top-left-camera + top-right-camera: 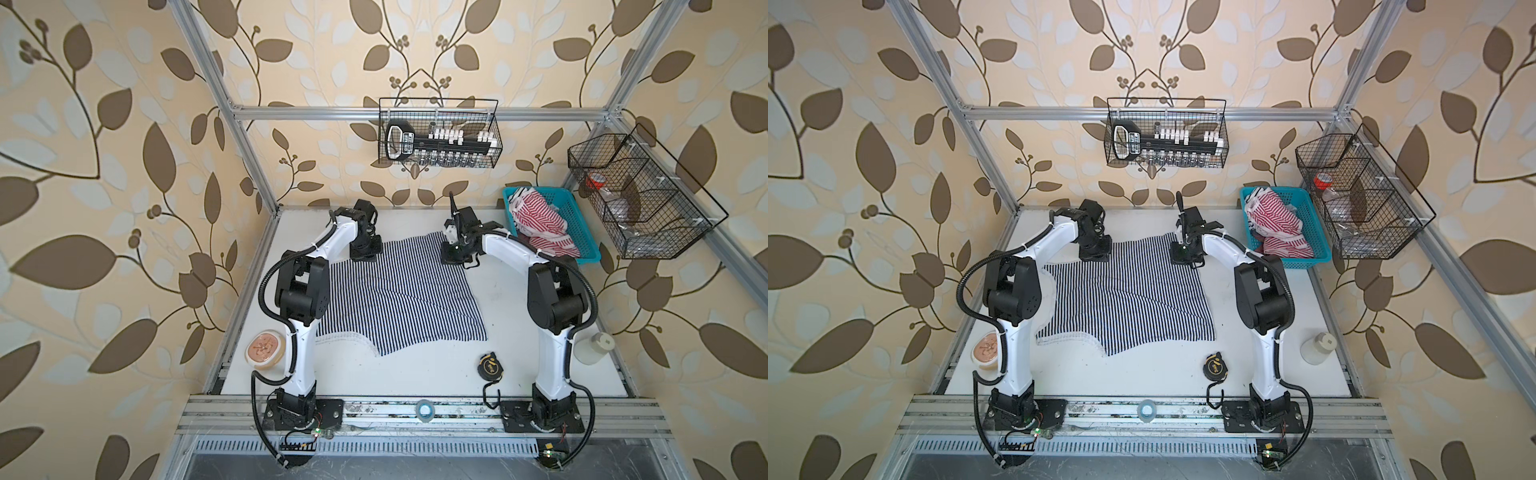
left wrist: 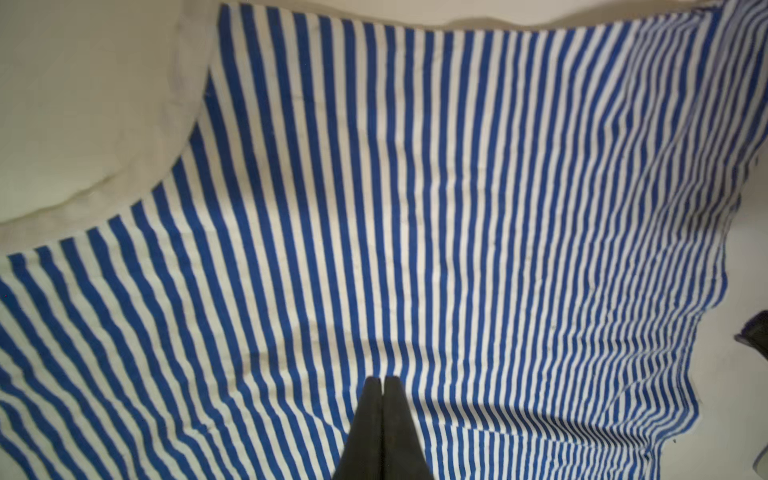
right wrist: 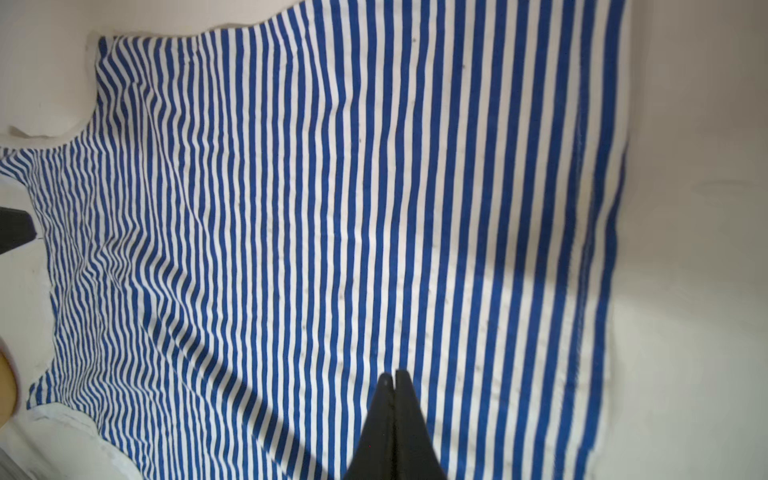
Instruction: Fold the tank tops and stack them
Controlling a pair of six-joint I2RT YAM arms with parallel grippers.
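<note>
Navy-and-white tank top (image 1: 399,291) lies flat mid-table (image 1: 415,374), left gripper (image 2: 382,380) and right gripper (image 3: 392,374) both pinched tight on its far edge; red-and-white tank top (image 1: 540,224) heaped in blue basket (image 1: 581,222); tool (image 1: 436,143) label unreadable

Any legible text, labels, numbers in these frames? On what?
Nothing can be read.
Black tool rack: white label at its handle end, too blurred to read.
Tape measure: yellow mark on its face, too small to read.

Top cams high over whole table (image 1: 415,374); wrist cams close on same navy-striped top (image 2: 415,208)
</note>
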